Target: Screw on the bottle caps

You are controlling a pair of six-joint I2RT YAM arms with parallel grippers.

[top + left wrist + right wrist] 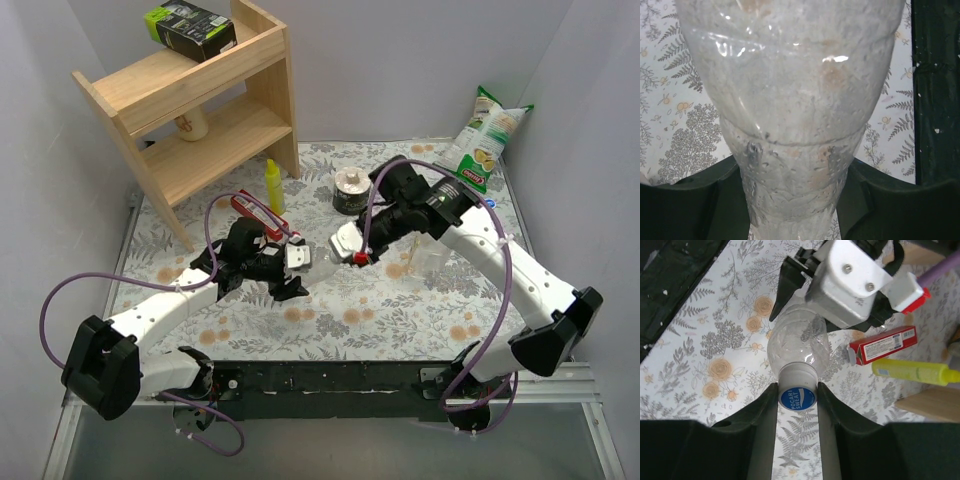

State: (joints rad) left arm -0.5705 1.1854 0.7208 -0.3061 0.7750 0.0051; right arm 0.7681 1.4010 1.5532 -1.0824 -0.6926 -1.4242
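A clear bottle [798, 346] is held at a slant between my two grippers, neck end up. My left gripper [795, 200] is shut on its body, which fills the left wrist view [790, 85]. On its neck sits a white bottle cap [797, 396] with a blue logo. My right gripper [797, 390] is shut on that cap, one finger pressed to each side. In the top view the two grippers meet over the middle of the table, left [290, 270] and right [345, 245]. A second clear bottle [428, 262] stands just right of them.
A red box [883, 344] and a yellow squeeze bottle [912, 371] lie behind the held bottle. A wooden shelf [195, 100] stands at the back left, a round tin [350, 190] at mid back, and a snack bag [487, 140] against the back right wall.
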